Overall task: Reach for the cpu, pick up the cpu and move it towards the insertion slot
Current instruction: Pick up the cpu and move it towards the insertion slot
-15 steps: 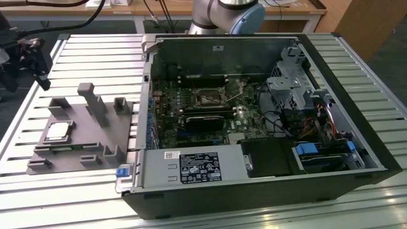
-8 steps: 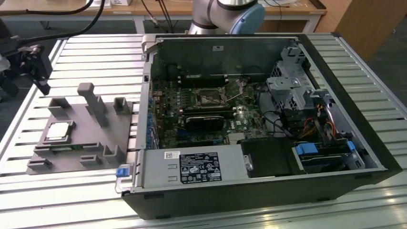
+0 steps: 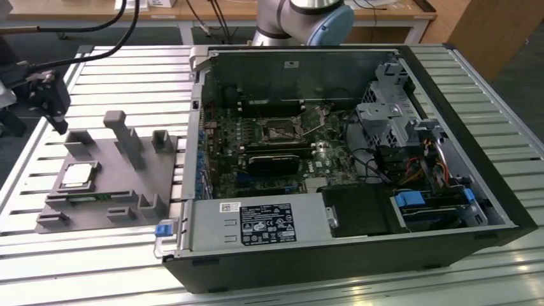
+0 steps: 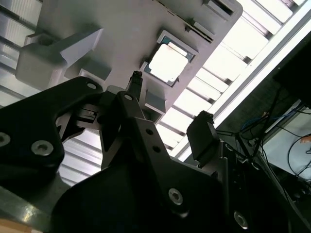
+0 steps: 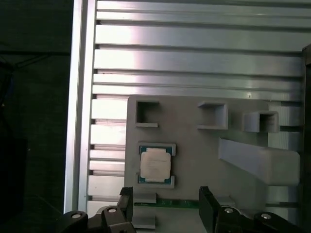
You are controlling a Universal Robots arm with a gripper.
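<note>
We see the gripper (image 5: 165, 196), open wide and empty, apparently above the cpu (image 5: 155, 164), which a grey tray (image 5: 194, 141) recess locates.

i'm looking at a slatted aluminium table (image 3: 102, 76) that runs directly under the gripper (image 3: 53, 121) and well away from it on one side. its ribs catch a bright glare, strongest just beneath the gripper in the first wrist view. past the table's edge rail (image 5: 80, 97), near the gripper, the floor (image 5: 34, 97) is dark. far beyond the gripper in the exterior view stands a wooden bench (image 3: 229, 11) on white legs, with thin cables (image 3: 193, 13) hanging from it. a wooden panel (image 3: 485, 32) rises well apart from the gripper. in the second wrist view, loose cables (image 4: 272, 121) trail over dark ground beyond the table's edge.
</note>
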